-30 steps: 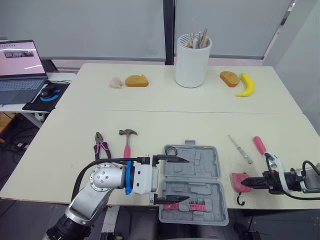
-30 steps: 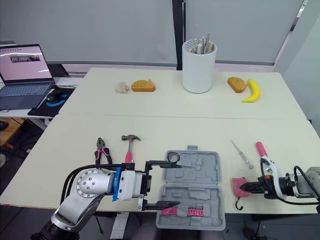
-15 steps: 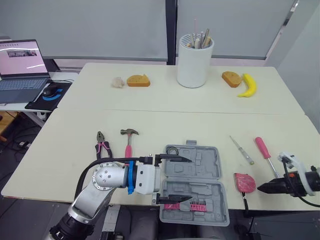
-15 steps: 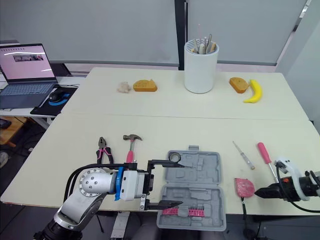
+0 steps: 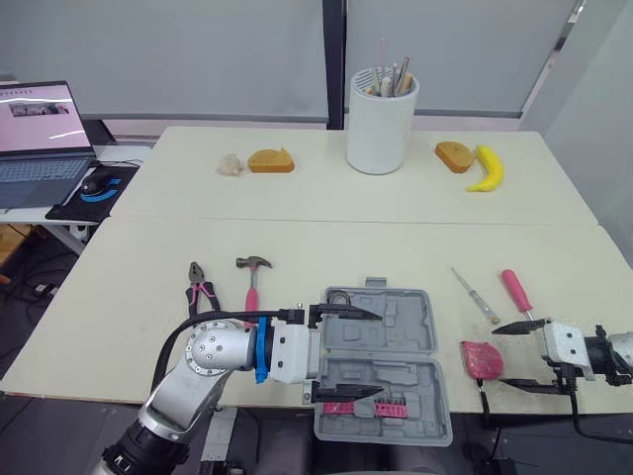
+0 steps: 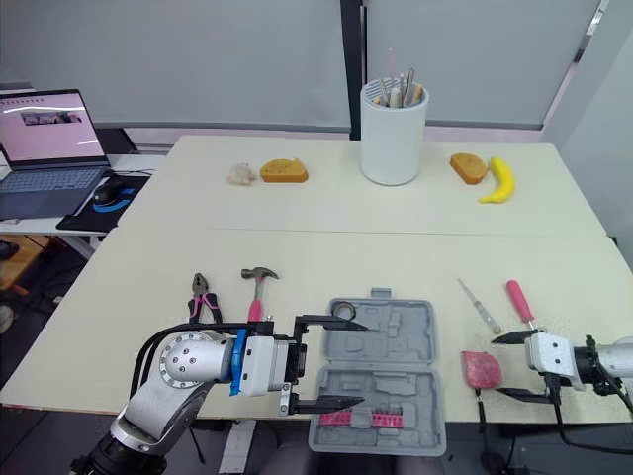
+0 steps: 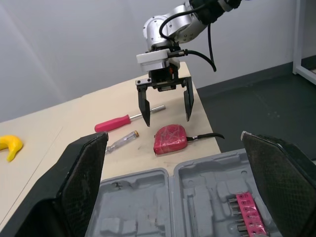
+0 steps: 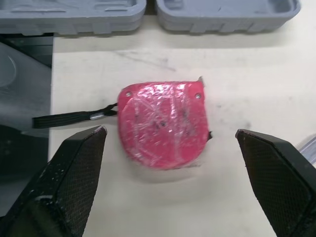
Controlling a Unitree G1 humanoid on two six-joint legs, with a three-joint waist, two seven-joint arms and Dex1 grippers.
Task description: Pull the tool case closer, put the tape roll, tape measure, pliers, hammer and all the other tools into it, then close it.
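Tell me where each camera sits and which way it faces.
Left and right eye views: on the head, facing forward and down over the table; left tool and right tool show.
Left wrist view: on the left wrist, facing across the open tool case to the right tool; own fingers show.
Right wrist view: on the right wrist, facing the tape measure; own fingers show.
Shared: both wrist views show tape measure and tool case.

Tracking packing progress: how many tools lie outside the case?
5: pliers and hammer left of the case; tape measure, thin screwdriver and pink screwdriver right of it. The left arm could hide more.
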